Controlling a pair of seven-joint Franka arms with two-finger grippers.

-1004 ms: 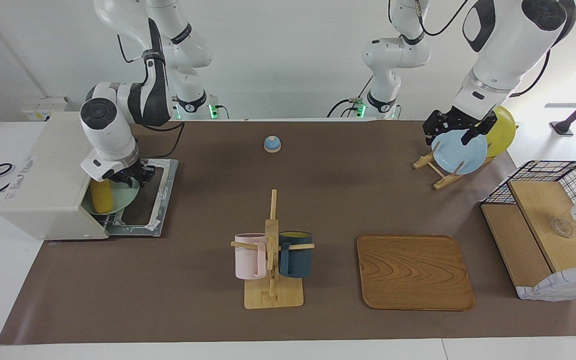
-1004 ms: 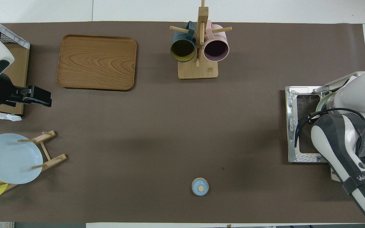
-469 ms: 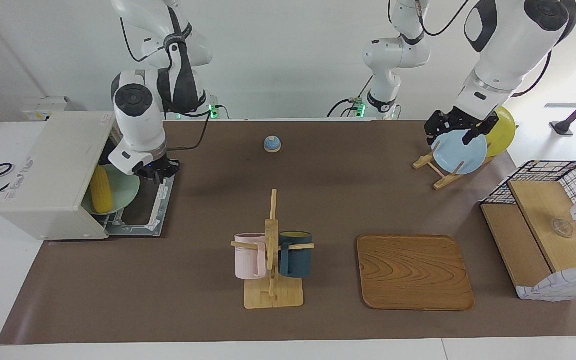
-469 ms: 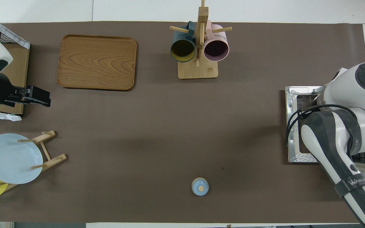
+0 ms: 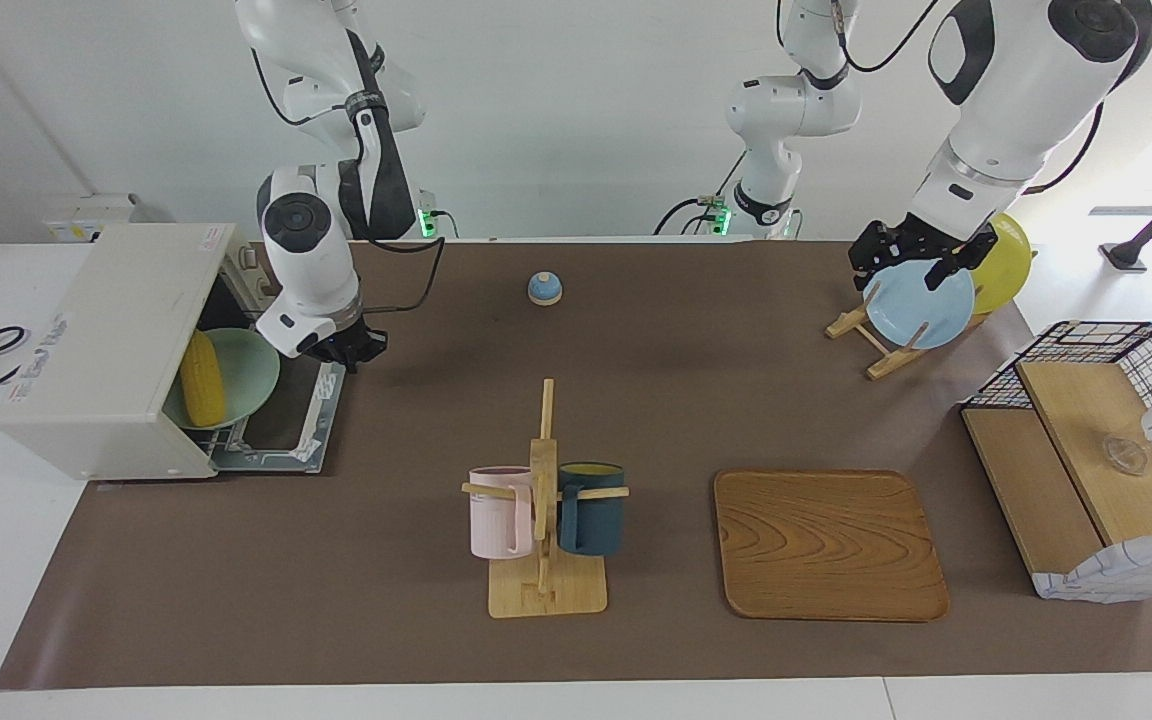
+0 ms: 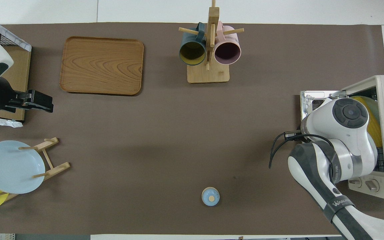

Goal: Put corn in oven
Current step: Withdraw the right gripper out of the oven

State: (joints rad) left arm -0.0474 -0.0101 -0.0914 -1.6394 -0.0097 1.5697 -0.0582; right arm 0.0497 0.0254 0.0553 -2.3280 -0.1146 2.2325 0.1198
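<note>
A: The corn (image 5: 202, 380) lies on a pale green plate (image 5: 246, 372) inside the oven (image 5: 106, 350), door (image 5: 291, 415) down. The right gripper (image 5: 348, 352) hangs over the door's edge, fingers together, empty. A careless swing could catch the door.

B: The left gripper (image 5: 914, 262), jaws apart, waits over the blue plate (image 5: 921, 305). From overhead the right arm hides most of the corn; facing shows it.

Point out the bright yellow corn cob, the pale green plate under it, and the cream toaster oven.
Bright yellow corn cob (image 5: 201, 380), facing view, middle of the cob.
Pale green plate (image 5: 251, 372), facing view, bare part beside the cob.
Cream toaster oven (image 5: 106, 330), facing view, top panel.
</note>
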